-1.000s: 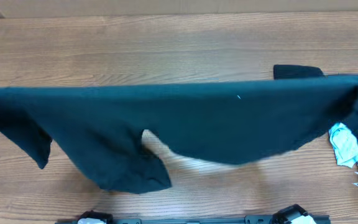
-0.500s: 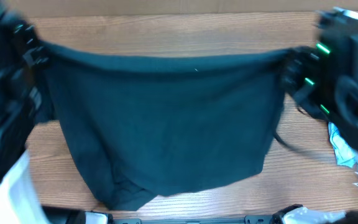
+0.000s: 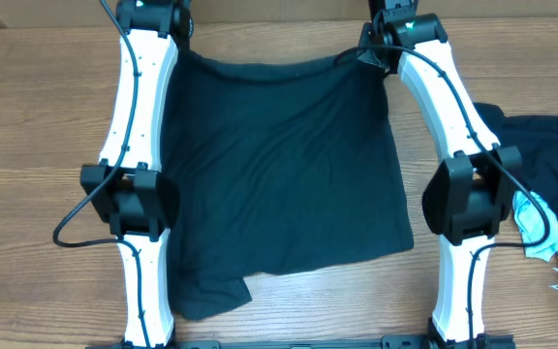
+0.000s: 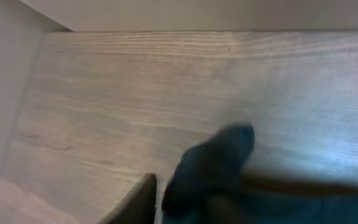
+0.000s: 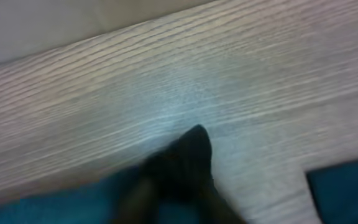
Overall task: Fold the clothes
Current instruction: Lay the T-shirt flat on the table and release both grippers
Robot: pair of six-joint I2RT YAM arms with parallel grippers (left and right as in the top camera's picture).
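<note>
From overhead, the dark T-shirt point(image 3: 279, 174) is spread out with its 12 o'clock edge still held up off the wooden table point(image 3: 46, 116), its hem toward 6 o'clock and one sleeve folded under at 7 o'clock. The left gripper point(image 3: 163, 17) sits at the shirt's 11 o'clock corner and the right gripper point(image 3: 381, 44) at its 1 o'clock corner, both touching the 12 o'clock edge. The left arm point(image 3: 139, 116) runs along the shirt's 9 o'clock side, the right arm point(image 3: 444, 107) along its 3 o'clock side. At 3 o'clock, beyond the right arm, a heap of dark clothes point(image 3: 541, 160) lies with a light blue garment point(image 3: 536, 228) just beside it toward 5 o'clock. This view does not show how either pair of jaws stands. The left wrist view is blurred: a bunched tip of the shirt point(image 4: 213, 165) rises at 6 o'clock, beside one dark finger point(image 4: 135, 202), with bare wood beyond; I cannot tell whether the jaws pinch it. The right wrist view, also blurred, shows a pointed fold of the shirt point(image 5: 182, 162) at 6 o'clock and a second dark cloth patch point(image 5: 347, 186) at 4 o'clock; the jaws' state cannot be told here either.
</note>
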